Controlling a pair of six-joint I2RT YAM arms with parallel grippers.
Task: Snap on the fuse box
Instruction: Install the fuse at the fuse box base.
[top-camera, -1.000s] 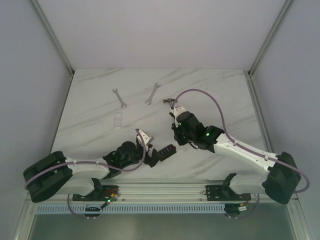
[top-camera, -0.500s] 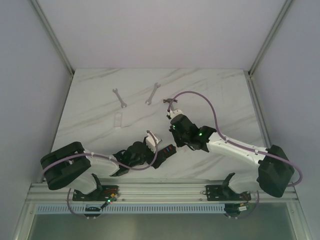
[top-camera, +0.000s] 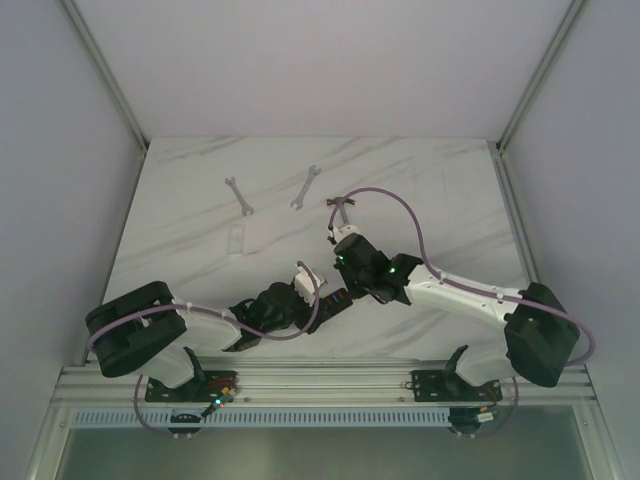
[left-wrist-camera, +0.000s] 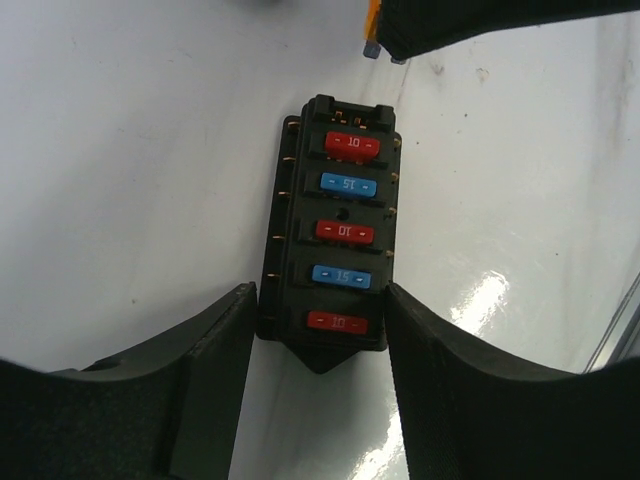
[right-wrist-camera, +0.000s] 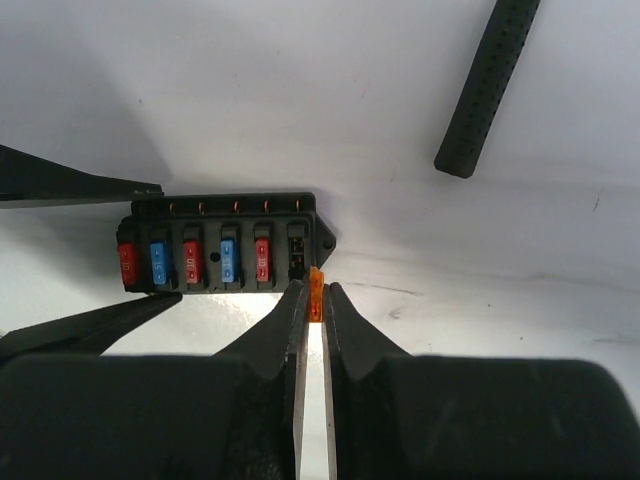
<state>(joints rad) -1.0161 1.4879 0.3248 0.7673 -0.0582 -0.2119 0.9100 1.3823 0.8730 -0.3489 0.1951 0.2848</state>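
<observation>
The fuse box (left-wrist-camera: 333, 232) lies flat on the table (left-wrist-camera: 120, 150), lengthwise between the jaws of the left gripper (left-wrist-camera: 322, 305), grip unclear; the right gripper (right-wrist-camera: 313, 300), clamped on an orange fuse (right-wrist-camera: 316, 285), hovers just beside its empty end slot (right-wrist-camera: 297, 256).

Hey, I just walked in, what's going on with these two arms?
The left gripper brackets one end of the black fuse box lying on the table, with a finger at each side; whether it is clamped is unclear. The right gripper pinches a small orange fuse beside the box's one empty slot, at the end of its row. The fuse is not yet seated.
</observation>
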